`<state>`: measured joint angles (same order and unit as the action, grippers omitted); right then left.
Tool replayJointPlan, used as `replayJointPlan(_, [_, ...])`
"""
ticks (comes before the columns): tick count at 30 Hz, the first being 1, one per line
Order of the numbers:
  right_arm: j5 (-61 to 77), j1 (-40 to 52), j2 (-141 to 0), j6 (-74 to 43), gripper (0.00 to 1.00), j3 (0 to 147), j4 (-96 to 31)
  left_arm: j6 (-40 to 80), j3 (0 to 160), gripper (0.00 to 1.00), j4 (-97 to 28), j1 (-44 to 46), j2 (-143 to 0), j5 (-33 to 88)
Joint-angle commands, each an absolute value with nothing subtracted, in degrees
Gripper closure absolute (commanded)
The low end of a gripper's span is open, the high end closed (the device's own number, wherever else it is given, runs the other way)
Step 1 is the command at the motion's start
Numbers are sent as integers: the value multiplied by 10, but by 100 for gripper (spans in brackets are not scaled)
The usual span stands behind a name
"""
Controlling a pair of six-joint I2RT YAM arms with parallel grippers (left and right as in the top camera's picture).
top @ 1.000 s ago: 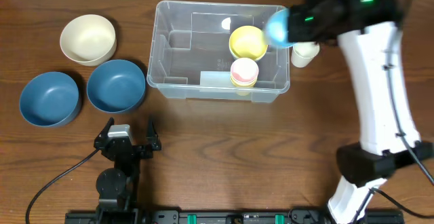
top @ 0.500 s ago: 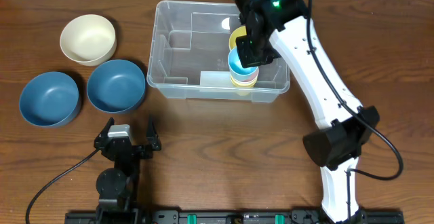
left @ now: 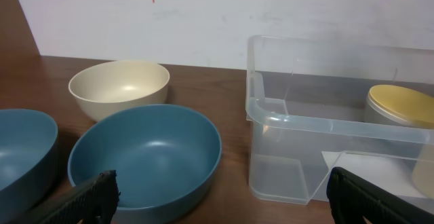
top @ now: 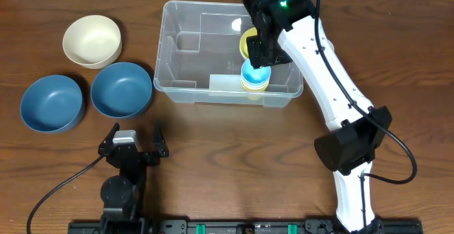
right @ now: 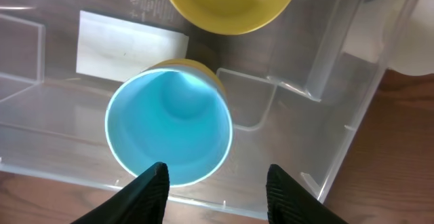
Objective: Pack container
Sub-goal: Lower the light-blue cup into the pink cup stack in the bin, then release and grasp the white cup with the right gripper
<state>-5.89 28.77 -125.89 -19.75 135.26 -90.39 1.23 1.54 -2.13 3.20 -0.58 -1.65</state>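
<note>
The clear plastic container (top: pixel 164 49) stands at the back middle of the table, with a yellow bowl (right: pixel 230 3) and a stack of cups inside. A light blue cup (top: pixel 254 73) sits on top of that stack, a yellow cup rim showing under it in the right wrist view (right: pixel 169 132). My right gripper (right: pixel 220 187) hangs just above the blue cup inside the container, jaws apart and holding nothing. My left gripper (left: pixel 230 197) is open and empty near the front edge, facing the container wall (left: pixel 305 122).
A cream bowl (top: pixel 91 40) and two dark blue bowls (top: pixel 122 88) (top: pixel 51 103) sit left of the container. A white object (right: pixel 413 41) stands just outside the container's right wall. A white label (right: pixel 129 47) lies on the container floor.
My right arm carried the blue cup from right of the container into it and lowered it onto the cup stack. The pink cup is now covered. The left arm has not moved.
</note>
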Motion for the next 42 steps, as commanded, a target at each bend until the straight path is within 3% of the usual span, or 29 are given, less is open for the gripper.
replayJointPlan(1, [-73,285,-1260,-201,53,1353,-902,4,2,2,-41,29,-2,-21])
replayJointPlan(7, [-88,241,-1248,-197,53,1388,-902,5,2,2,-41,29,-2,-21])
replayJointPlan(12, [-36,141,-1248,-190,48,1409,-904,5,2,2,-41,29,-2,-21])
replayJointPlan(19, [10,33,-1279,-163,52,1396,-904,5,2,2,-41,29,-2,-21])
replayJointPlan(31, [11,1,-1419,-158,59,1396,-869,4,2,2,-41,29,-2,-21])
replayJointPlan(35, [15,1,-1450,-163,70,1396,-861,5,2,2,-41,29,-2,-21])
replayJointPlan(39, [15,1,-1454,-171,97,1397,-857,5,2,2,-41,29,-2,-21])
replayJointPlan(42, [3,-1,-1444,-181,99,1400,-861,5,2,2,-41,29,-2,-21])
